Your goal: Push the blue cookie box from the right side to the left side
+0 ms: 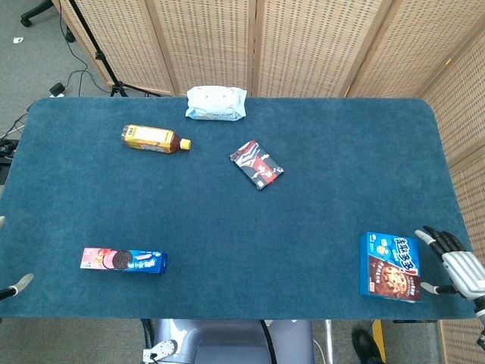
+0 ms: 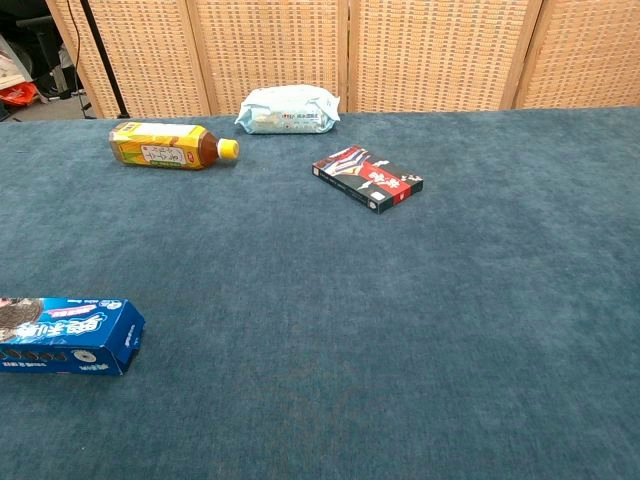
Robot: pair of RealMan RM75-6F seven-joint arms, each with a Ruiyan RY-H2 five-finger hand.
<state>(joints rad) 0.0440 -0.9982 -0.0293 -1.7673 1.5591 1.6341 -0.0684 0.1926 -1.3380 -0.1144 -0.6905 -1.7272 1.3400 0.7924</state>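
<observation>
Beside the blue cookie box (image 1: 390, 266), right hand (image 1: 453, 269) empty, fingers spread; left hand (image 1: 14, 287) mostly cropped, state unclear

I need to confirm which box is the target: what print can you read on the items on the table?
The blue cookie box reads clearly.
blue cookie box: large white characters, 趣多多.
sandwich cookie pack: white characters, illegible.
tea bottle: label print too small.
red and black box: print blurred.
wipes pack: print too small.
</observation>
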